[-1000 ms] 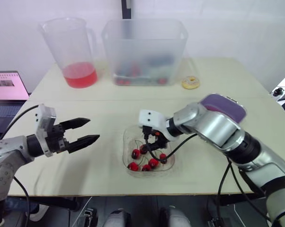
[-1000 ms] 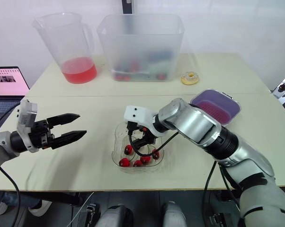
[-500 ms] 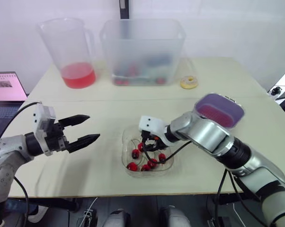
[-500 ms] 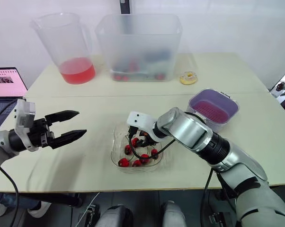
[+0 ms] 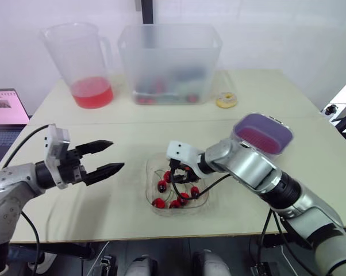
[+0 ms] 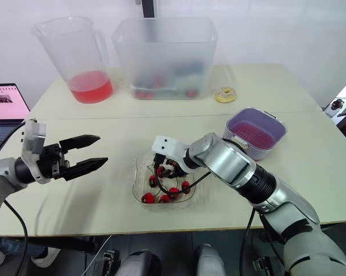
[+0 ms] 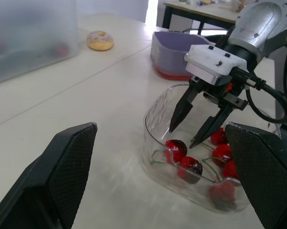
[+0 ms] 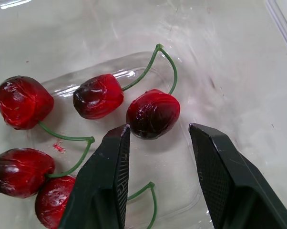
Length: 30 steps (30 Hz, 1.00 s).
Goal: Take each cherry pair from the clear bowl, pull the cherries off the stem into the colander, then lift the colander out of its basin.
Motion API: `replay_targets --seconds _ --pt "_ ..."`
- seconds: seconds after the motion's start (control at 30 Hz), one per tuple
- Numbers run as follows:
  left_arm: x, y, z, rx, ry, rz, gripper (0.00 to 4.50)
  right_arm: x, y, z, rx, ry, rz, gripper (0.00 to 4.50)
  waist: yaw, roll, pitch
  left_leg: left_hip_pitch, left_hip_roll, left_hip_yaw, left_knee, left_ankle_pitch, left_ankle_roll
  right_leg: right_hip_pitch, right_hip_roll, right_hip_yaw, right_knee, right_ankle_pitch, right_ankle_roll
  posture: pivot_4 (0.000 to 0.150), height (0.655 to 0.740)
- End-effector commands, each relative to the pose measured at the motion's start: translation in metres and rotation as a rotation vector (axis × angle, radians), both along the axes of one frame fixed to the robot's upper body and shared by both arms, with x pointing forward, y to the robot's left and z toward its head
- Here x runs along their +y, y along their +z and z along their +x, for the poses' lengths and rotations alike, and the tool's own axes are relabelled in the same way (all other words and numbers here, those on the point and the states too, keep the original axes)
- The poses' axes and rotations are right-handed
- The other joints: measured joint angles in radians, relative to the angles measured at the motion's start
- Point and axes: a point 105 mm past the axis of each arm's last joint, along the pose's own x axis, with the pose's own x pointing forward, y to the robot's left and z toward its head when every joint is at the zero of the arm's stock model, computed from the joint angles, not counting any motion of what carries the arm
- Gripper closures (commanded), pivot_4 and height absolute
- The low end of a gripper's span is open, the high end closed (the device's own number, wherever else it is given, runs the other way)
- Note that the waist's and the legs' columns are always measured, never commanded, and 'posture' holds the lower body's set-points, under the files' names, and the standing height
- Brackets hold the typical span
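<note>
Clearance at my right gripper (image 8: 158, 130) is moderate: both black fingers stand parted and grip nothing. The tips hang inside the clear bowl (image 5: 150, 185), either side of one cherry of a cherry pair (image 8: 153, 114). I cannot tell whether the tips touch that cherry. More cherries (image 5: 174, 196) lie loose around it on the bowl floor. My right wrist hides part of the bowl's far rim.

My left gripper (image 5: 116, 154) hovers over the table (image 5: 127, 218) beside the bowl, with its fingers spread wide and nothing between them.

The colander (image 6: 256, 132) sits in its basin (image 6: 237, 144) near my right forearm, and the basin wall hides its lower part.

Against the head views of one second ago, the whole picture is shifted. My left gripper keeps its spread, and my right gripper remains in the bowl.

The frosted bin (image 5: 170, 63) blurs its contents. The laptop (image 5: 6, 109) is cut off at the edge and its screen text is too small to read. A pitcher (image 5: 84, 63) and a doughnut (image 5: 226, 100) stand at the far side.
</note>
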Motion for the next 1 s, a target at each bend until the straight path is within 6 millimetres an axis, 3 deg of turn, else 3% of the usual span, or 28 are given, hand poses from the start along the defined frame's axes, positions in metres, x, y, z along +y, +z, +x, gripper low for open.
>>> replay_targets --seconds 0.03,0.13,0.23,0.57,0.9,1.0 --pt "-0.001 0.007 0.0 -0.029 -0.01 0.018 0.0 0.011 -0.002 -0.011 0.052 0.044 0.032 2.42 0.0 0.0 0.0 0.0 0.0 0.0 0.0 0.0 0.0 0.0 0.0 0.0 0.0 0.0 0.0 0.15 0.6863" --pt "-0.001 0.007 0.0 -0.029 -0.011 0.023 0.0 0.015 0.003 -0.009 0.048 0.027 0.049 1.65 0.001 0.001 0.0 -0.001 0.0 0.0 0.0 0.0 0.0 -0.001 0.0 0.0 0.0 0.0 0.0 0.15 0.6863" --pt "-0.002 0.005 0.001 -0.021 -0.018 0.038 0.0 0.017 0.001 -0.006 0.034 0.007 0.04 0.31 0.004 0.0 0.0 -0.001 0.0 0.0 0.0 0.0 0.0 0.0 -0.001 0.0 0.0 0.0 0.0 0.15 0.6863" --pt "-0.002 0.009 0.005 -0.015 -0.024 0.041 0.0 0.022 -0.004 0.001 0.019 -0.025 0.053 0.31 0.002 0.001 0.0 0.0 -0.001 0.0 0.0 0.0 0.0 -0.001 0.0 0.0 0.0 0.0 0.0 0.15 0.6863" --pt "-0.008 0.006 0.007 -0.008 -0.029 0.032 0.0 0.03 -0.007 -0.008 0.034 0.033 0.054 0.31 0.002 0.001 0.0 -0.001 -0.001 0.0 0.0 0.0 0.0 -0.001 0.0 0.0 0.0 0.0 0.0 0.15 0.6863" --pt "-0.012 0.004 0.005 0.013 -0.053 0.041 0.0 0.028 -0.011 -0.011 0.043 0.038 0.046 1.27 0.002 0.001 0.0 -0.001 -0.001 0.0 0.0 0.0 0.0 -0.001 0.0 0.0 0.0 0.0 0.0 0.15 0.6863"
